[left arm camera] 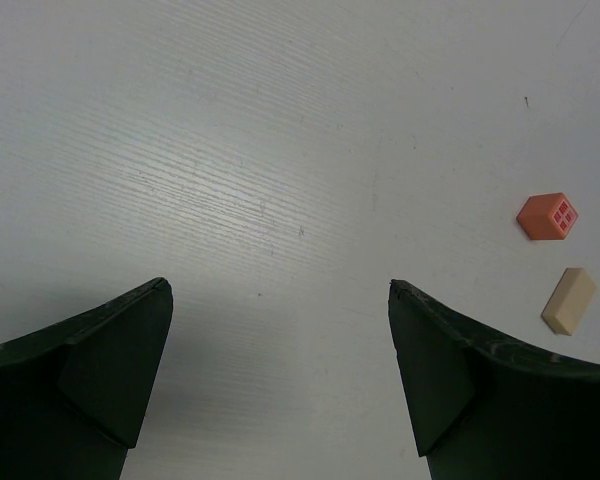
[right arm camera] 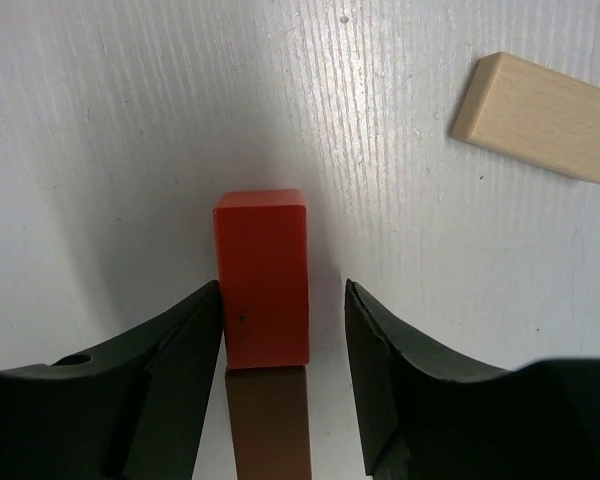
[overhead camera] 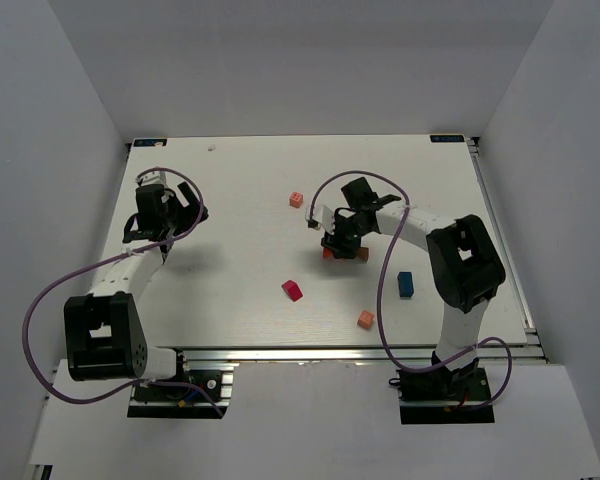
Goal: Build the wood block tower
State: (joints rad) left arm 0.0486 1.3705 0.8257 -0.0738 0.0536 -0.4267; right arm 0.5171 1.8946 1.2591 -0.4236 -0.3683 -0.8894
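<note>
Plainly, our right end effector [right arm camera: 282,300] stands partly open astride the orange-red block [right arm camera: 262,275], mid-right on the worktop [overhead camera: 240,200]. One jaw touches the block's side and the other stands just apart. The block's near end meets a brown block [right arm camera: 268,420]. A tan bar [right arm camera: 538,117] lies nearby. Our left end effector [left arm camera: 280,290] gapes wide, holding nothing.

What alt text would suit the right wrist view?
The right gripper flanks an orange-red block, a gap on one side; a brown block shows below it in the image. A tan block lies apart on the white table.
</note>
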